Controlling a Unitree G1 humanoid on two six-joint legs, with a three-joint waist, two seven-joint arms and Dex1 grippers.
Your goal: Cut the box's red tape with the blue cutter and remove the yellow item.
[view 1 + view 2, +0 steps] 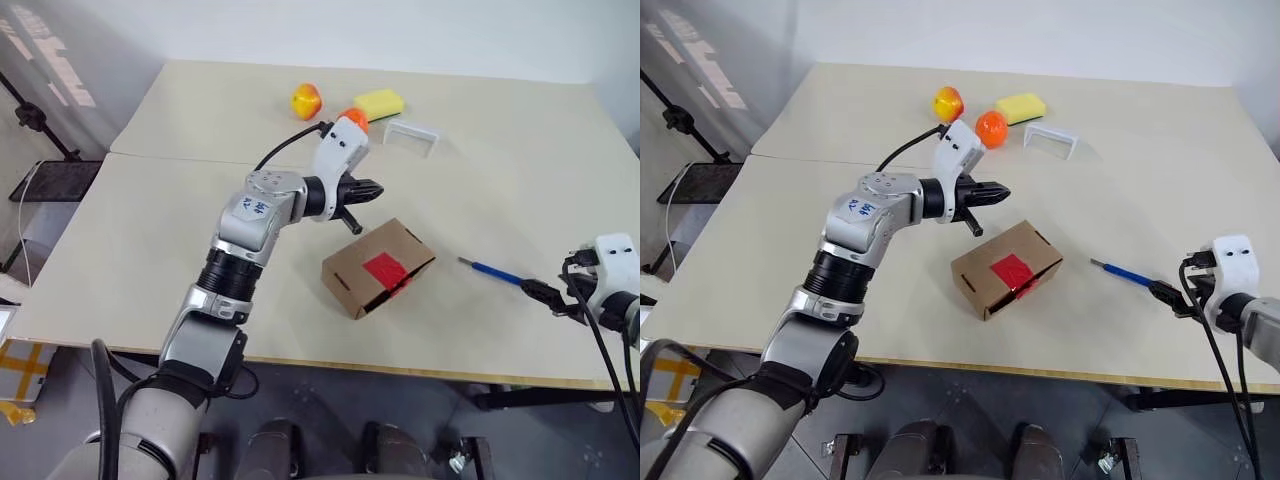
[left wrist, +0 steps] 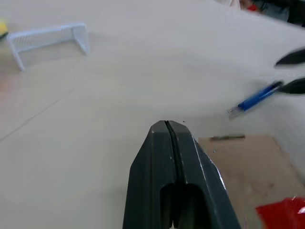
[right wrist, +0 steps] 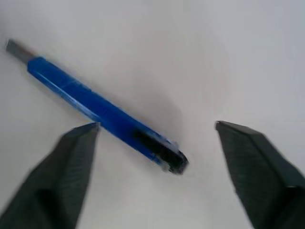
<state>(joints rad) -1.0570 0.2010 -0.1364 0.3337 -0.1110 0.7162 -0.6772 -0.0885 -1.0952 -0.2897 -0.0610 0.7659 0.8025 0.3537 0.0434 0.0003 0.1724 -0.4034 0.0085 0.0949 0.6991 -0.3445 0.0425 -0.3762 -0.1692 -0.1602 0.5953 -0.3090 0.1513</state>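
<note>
Right gripper (image 1: 548, 296) sits at the table's right edge with its fingers spread wide, nothing between them yet; the blue cutter (image 1: 490, 270) lies flat on the table (image 1: 180, 230) just in front of it, long axis running from the gripper's tips toward the box (image 1: 378, 266), dark butt end nearest the fingers. Right arm is clearly the nearer one. Left gripper (image 1: 365, 188) hangs above the table just behind the box, fingers pressed together, empty. Box lies mid-table with the red tape (image 1: 384, 268) on its upward face, tape looks uncut, so the yellow item can't be seen from here. Right eye view: same layout, cutter (image 1: 1118, 271) well apart from the box, pointing at it. Left wrist view: closed fingers (image 2: 174, 167) over the box corner, cutter (image 2: 255, 98) beyond. Right wrist view: cutter (image 3: 102, 113) lies diagonally across the gap, its dark end between the two open fingers (image 3: 71, 162), bare blade end away; my read is a close here would catch it near the butt. No readable brand or writing on cutter or box.
</note>
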